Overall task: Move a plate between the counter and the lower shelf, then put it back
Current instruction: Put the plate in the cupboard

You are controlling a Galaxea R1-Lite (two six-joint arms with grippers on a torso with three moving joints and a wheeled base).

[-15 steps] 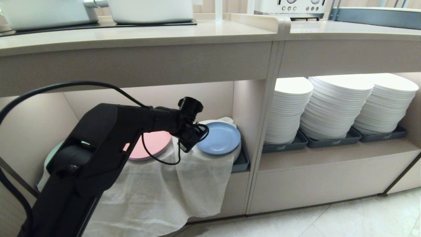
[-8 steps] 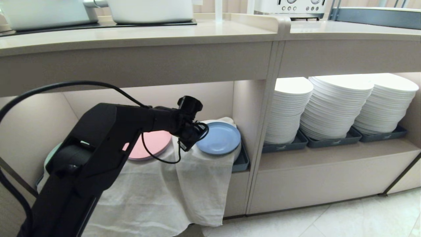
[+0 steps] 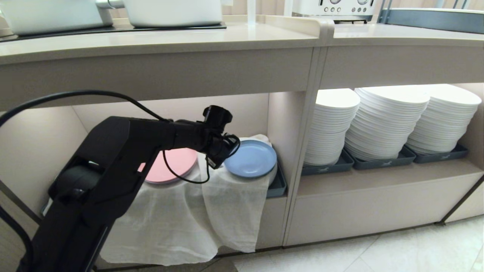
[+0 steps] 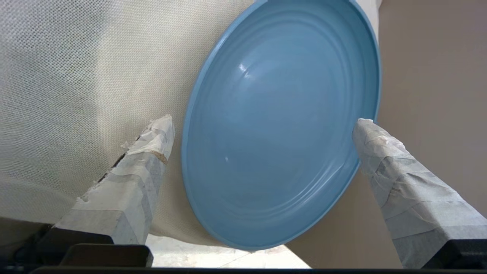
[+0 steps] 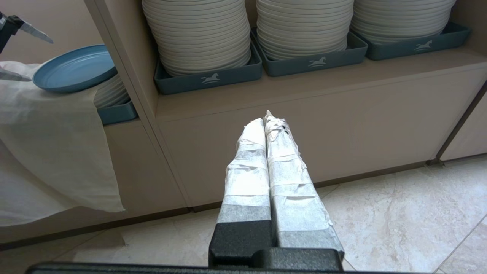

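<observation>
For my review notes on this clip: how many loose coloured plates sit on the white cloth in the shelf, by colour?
Light blue plate: 1, between the open left gripper's fingers
Pink plate: 1
Light green plate: 1, seen earlier; the arm now hides it at the cloth's left end
Total: at least 3 on the white cloth

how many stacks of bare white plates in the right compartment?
3. Left stack, middle stack and right stack, side by side in grey trays. More behind may be hidden.
</observation>
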